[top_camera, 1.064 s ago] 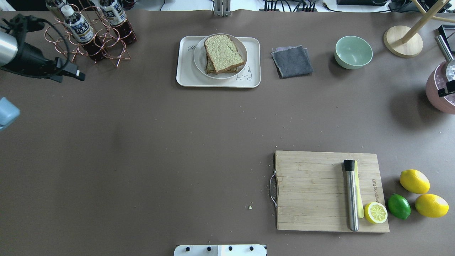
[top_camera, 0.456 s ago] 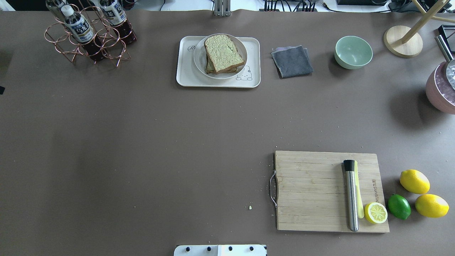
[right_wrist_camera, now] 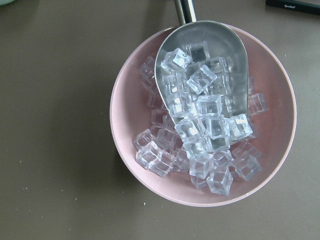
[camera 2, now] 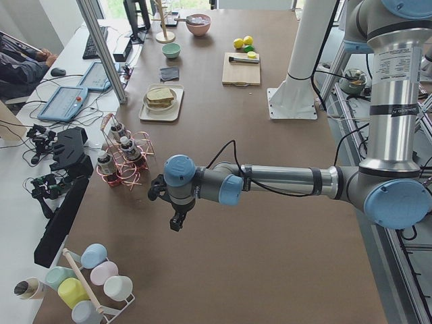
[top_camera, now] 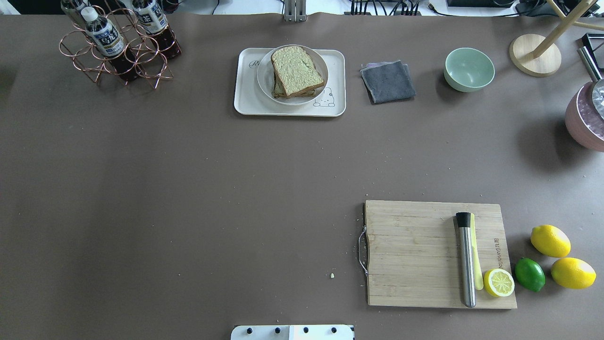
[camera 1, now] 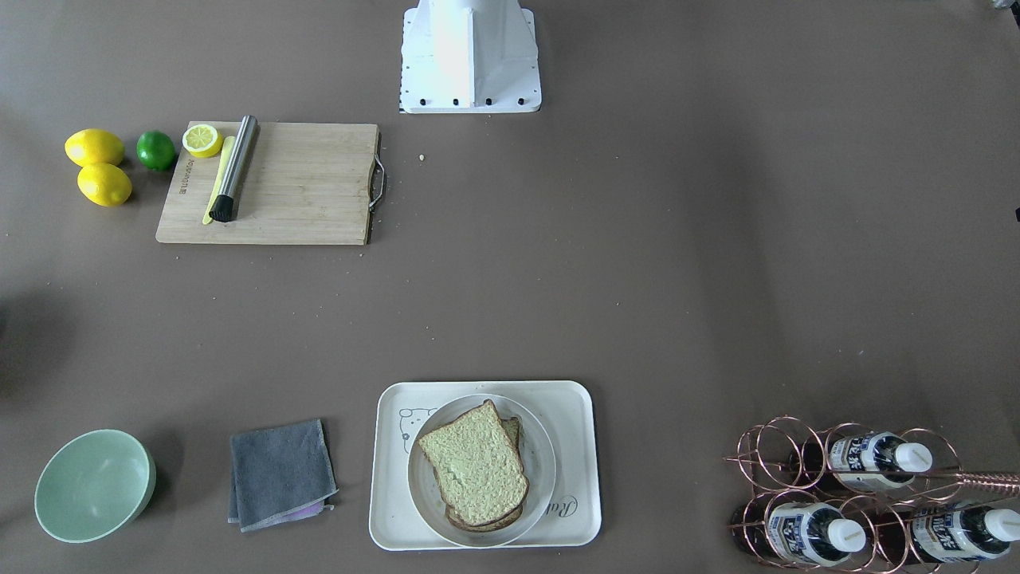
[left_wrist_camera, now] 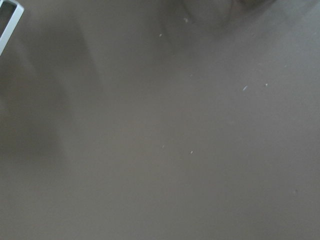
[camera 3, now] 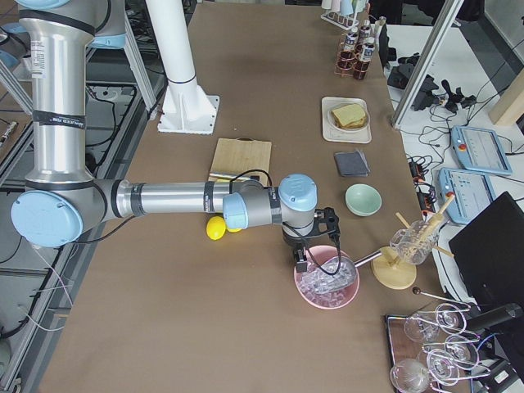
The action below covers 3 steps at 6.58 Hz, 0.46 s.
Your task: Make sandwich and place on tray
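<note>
Left gripper (camera 2: pixel 177 221) hangs over the table (camera 2: pixel 270 263), right gripper (camera 3: pixel 303 260) above an ice bowl (camera 3: pixel 348 296), grip of neither discernible; sandwich (top_camera: pixel 297 71) sits on a plate (top_camera: pixel 262 78) on the tray (top_camera: pixel 244 100).

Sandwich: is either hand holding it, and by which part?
Nothing appears held. The sandwich lies on the plate on the tray; the left hand and right hand hang far from it, apparently empty.

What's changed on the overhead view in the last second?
Both arms withdrew sideways out of the overhead view: the left end effector off its left edge, the right end effector off its right, by the pink bowl. Nothing was visibly gripped or released. The sandwich, plate and tray stayed put.
</note>
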Tool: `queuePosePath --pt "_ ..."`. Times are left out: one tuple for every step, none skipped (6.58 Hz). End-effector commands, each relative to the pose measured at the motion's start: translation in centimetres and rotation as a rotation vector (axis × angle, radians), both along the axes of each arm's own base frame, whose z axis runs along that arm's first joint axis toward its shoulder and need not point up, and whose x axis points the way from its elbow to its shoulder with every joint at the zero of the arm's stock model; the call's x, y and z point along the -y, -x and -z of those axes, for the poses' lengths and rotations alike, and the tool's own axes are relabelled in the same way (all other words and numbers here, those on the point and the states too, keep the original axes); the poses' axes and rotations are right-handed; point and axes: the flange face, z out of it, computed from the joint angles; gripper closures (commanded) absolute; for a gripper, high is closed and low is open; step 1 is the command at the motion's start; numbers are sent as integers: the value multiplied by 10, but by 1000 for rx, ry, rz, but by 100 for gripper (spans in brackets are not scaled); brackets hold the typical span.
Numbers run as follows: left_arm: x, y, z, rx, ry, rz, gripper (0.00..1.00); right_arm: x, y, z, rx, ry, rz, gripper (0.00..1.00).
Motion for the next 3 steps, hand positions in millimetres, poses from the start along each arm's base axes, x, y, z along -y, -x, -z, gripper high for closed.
queuePosePath --pt "-27 10 -20 2 49 11 3 1 -3 -19 -10 -4 34 0" --pt "-22 9 4 5 79 10 3 1 -4 -19 -4 -1 32 0" --pt "-26 9 21 15 128 2 3 0 -5 -20 -4 2 30 0"
